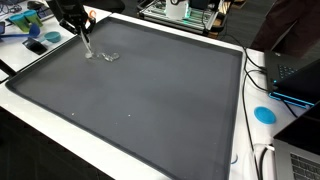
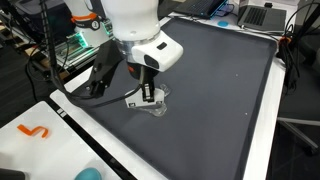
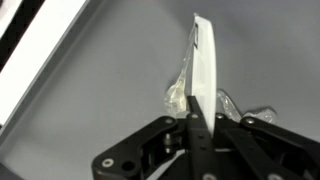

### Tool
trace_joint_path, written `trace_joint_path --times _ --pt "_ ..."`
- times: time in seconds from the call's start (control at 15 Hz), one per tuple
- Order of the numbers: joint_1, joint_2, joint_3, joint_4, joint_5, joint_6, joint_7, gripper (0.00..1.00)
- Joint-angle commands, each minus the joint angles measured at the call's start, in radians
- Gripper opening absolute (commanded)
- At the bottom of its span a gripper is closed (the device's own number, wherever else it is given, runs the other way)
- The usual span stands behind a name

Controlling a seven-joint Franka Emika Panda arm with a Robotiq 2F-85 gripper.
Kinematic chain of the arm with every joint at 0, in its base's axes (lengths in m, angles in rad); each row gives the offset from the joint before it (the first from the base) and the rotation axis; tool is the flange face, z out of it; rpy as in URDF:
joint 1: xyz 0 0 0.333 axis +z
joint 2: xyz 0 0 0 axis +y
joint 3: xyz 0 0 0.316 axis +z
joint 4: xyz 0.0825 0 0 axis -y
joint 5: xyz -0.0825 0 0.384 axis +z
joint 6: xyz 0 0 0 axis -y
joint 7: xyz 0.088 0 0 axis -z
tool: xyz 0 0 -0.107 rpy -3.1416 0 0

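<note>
Grey mat (image 1: 150, 100) on white table (image 1: 38, 128), end effector (image 2: 149, 98) clenched on white strip (image 3: 205, 70), cluttered lab

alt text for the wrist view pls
A thin white flat strip stands edge-on, pinched between the black jaws at the bottom. Behind it a crumpled clear plastic scrap lies on the dark grey mat, white table edge at upper left.

2 raised views roughly at right angles, wrist close-up
</note>
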Motion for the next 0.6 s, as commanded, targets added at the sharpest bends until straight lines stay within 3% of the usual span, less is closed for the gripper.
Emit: trace_joint_path --times 0.0,0.53 --pt "0.003 -0.066 0.007 -0.036 -0.002 -0.035 -0.008 0.01" --pt "0.028 -0.105 0.017 -0.034 0.045 -0.008 0.042 0.01"
